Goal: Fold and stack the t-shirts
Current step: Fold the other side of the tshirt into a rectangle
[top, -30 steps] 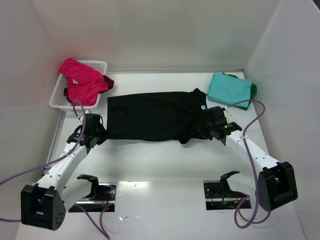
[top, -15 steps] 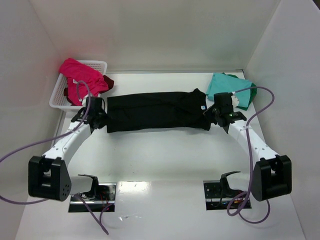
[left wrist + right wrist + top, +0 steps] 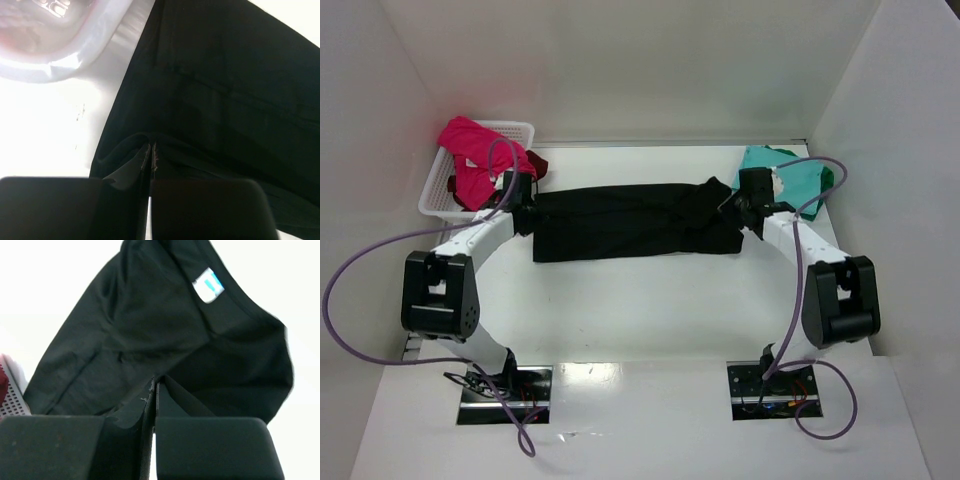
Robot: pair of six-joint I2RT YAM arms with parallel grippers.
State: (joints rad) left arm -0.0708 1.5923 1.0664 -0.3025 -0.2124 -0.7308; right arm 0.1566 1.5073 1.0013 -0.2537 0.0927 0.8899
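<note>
Top external view: the black t-shirt (image 3: 620, 222) lies stretched sideways across the middle of the worktop (image 3: 640, 310) as a narrow band. The left tool (image 3: 523, 192) is at its left end, just beside the white basket (image 3: 432, 197) that holds the magenta-pink t-shirt (image 3: 470, 155). The right tool (image 3: 745, 207) is at the collar end, near the teal t-shirt (image 3: 798, 178) in the far right corner. Left wrist view: the left tool (image 3: 150, 155) is closed tight, with a fold of the black cloth pinched between its fingers; the basket's rim (image 3: 75, 55) shows at upper left. Right wrist view: the right tool (image 3: 152, 390) is closed tight on black cloth below the collar, where the light-blue neck label (image 3: 208, 285) shows.
</note>
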